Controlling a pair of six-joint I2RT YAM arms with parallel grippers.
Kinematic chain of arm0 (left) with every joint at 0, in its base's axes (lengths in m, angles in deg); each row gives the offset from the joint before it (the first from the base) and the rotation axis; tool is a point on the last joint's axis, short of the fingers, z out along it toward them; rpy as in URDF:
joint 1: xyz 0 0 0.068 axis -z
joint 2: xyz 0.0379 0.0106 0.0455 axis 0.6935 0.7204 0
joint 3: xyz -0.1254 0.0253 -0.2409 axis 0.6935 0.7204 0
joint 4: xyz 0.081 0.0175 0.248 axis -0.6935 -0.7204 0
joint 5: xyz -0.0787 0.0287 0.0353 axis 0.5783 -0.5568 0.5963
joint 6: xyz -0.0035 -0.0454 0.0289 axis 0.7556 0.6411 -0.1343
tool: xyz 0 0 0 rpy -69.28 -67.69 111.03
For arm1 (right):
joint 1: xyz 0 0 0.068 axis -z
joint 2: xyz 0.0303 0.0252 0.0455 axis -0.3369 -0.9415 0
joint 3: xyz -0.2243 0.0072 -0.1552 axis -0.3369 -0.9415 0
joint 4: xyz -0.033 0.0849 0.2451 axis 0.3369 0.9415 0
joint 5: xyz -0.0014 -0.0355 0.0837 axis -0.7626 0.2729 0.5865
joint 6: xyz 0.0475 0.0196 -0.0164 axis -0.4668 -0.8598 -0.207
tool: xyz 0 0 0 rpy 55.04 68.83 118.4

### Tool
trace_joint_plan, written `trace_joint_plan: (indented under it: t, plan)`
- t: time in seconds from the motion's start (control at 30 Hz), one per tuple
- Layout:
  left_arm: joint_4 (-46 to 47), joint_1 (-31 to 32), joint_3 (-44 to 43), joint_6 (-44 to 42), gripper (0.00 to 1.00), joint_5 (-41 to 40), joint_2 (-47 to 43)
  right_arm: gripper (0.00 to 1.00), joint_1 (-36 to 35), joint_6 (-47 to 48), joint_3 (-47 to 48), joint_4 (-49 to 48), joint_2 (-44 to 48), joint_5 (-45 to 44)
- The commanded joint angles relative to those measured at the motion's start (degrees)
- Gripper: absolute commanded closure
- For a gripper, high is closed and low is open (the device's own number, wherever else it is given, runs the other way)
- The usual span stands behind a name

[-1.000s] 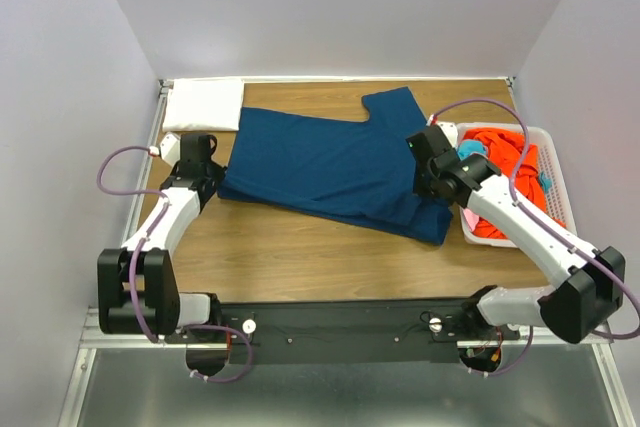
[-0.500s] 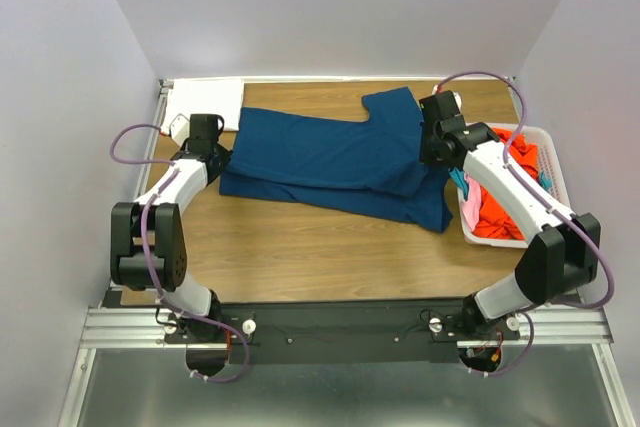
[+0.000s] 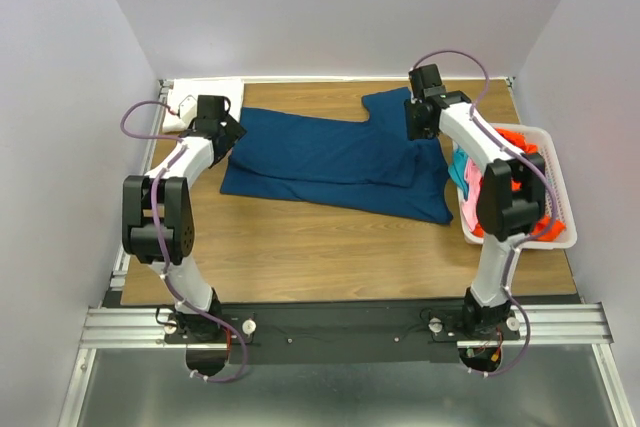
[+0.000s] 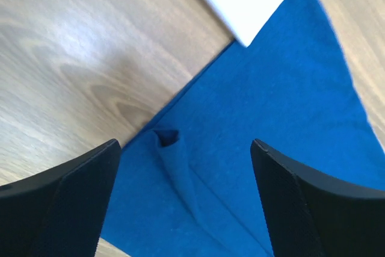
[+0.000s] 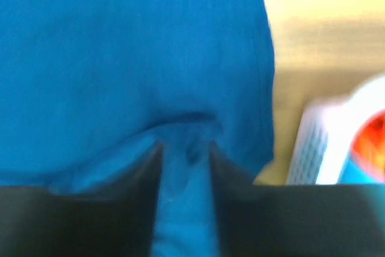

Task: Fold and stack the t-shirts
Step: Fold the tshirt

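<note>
worktop (image 3: 300, 247): navy t-shirt (image 3: 330, 162) lay across centre, one layer doubled over | left gripper (image 3: 230, 132) at its left edge, beside white t-shirt (image 3: 195, 97), upper left | right gripper (image 3: 418, 127) over its upper-right part | basket (image 3: 565, 237) at right held orange t-shirt (image 3: 515, 137)

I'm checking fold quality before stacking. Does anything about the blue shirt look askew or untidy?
Yes. The blue t-shirt lies slanted to the table edges. Its folded-over top layer doesn't cover the lower layer, which pokes out along the near edge, and one sleeve juts out on the far side.
</note>
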Motion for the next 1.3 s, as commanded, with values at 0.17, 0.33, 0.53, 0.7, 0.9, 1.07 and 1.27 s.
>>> trace_joint_plan:
  t: [0.17, 0.33, 0.53, 0.7, 0.9, 1.07, 1.27]
  plan:
    - [-1.4, 1.9, -0.3, -3.4, 0.02, -1.4, -6.1, 0.00, 1.9, -1.8, 2.2, -3.8, -2.9, 11.7]
    - [0.1, 6.3, 2.5, -5.2, 0.02, 2.7, -4.4, 0.00, 1.7, -6.5, -13.5, -10.2, 9.5, 21.8]
    - [1.4, 8.2, 5.2, -4.9, 0.02, 3.0, -2.9, 0.01, 1.3, -11.0, -25.2, -12.7, 14.3, 24.6]
    - [1.6, 8.2, 6.8, -4.7, 0.02, 1.2, -3.7, 0.12, 1.3, -11.5, -27.8, -12.6, 13.4, 22.4]
    - [2.9, 7.3, 6.4, -5.0, 0.02, 0.3, -1.5, 0.29, 1.3, -11.5, -26.9, -12.9, 9.1, 20.1]
    - [3.2, 6.9, 4.1, -5.3, 0.02, -0.6, 0.8, 0.41, 1.3, -11.3, -24.9, -13.3, 6.4, 17.6]
    - [4.1, 5.5, 2.4, -5.4, 0.02, -0.5, 2.8, 0.48, 1.3, -11.3, -22.4, -13.9, 2.5, 17.5]
